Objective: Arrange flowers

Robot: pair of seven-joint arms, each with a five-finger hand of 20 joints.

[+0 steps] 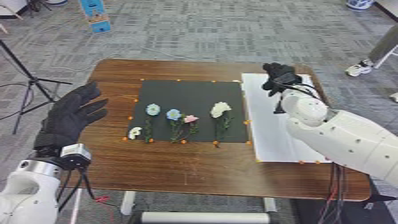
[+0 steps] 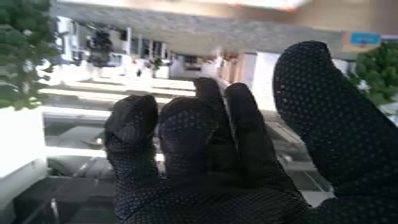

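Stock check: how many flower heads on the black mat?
5: pale blue bloom left, blue bloom and pink bloom centre, large white bloom right, small white bloom bottom-left corner. Tiny ones could be hidden.

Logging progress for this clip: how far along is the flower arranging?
Done: flowers lie on the black mat, including a pink one and a cream one; whether that layout is the start or the result, I cannot tell. In hand: nothing visible; the right hand is open over the white sheet. Left: if flowers belong on that sheet, probably the whole transfer.
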